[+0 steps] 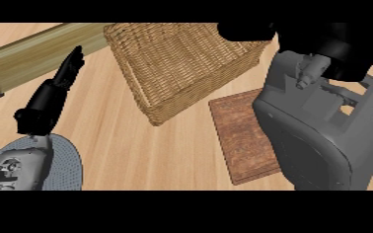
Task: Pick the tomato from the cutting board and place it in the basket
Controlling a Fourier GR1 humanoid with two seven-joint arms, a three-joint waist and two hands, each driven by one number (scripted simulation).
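Head view: left hand (53, 93) rests at left edge, fingers straight, holding nothing. Right hand (251, 30) black shape over basket (178, 64) far corner; fingers hard to see, cannot tell if clenched. Tomato not seen, maybe hidden in right hand. Cutting board (241, 133) just beside basket, partly under grey forearm (320, 128).

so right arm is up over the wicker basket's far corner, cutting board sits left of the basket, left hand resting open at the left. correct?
One slip: the cutting board sits right of the wicker basket, toward the near side, partly under the right forearm. The head view shows it. The rest holds: the right hand is over the basket's far corner, and the left hand rests open at the left.
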